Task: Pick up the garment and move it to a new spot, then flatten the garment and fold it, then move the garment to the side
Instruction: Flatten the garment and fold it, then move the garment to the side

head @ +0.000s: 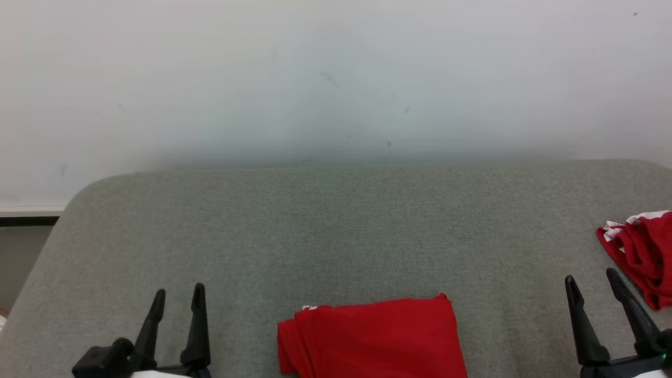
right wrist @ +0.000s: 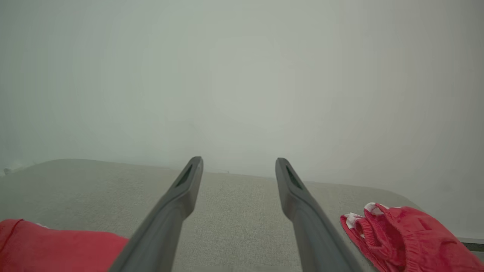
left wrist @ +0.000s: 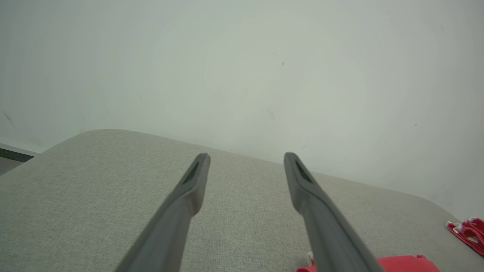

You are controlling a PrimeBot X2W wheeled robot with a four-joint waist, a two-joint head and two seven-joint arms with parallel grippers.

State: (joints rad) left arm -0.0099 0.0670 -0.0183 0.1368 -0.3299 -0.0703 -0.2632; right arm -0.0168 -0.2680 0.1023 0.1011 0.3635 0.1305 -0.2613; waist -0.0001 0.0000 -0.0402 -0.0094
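well, nearest the robot the red garment [head: 373,336] lies folded flat on the grey fabric-covered bench [head: 336,236]. it sits low in the head view, about midway between the two arms, and a bit of white shows at its far left corner. the left pincer [head: 179,289] is to the garment's left and well apart from it, released, spread wide with nothing in it. the right pincer [head: 590,275] is to the garment's right, also released and holding nothing. a little beyond the right pincer and further right, a crumpled cloth [head: 643,252], red with white trim, lies bunched near the bench's right side. it is close to that pincer, but the right wrist view shows a gap between them. farther back the grey fabric runs to the bench's rounded far edge. behind that rises a pale wall [head: 336,79] with a few small dark marks.
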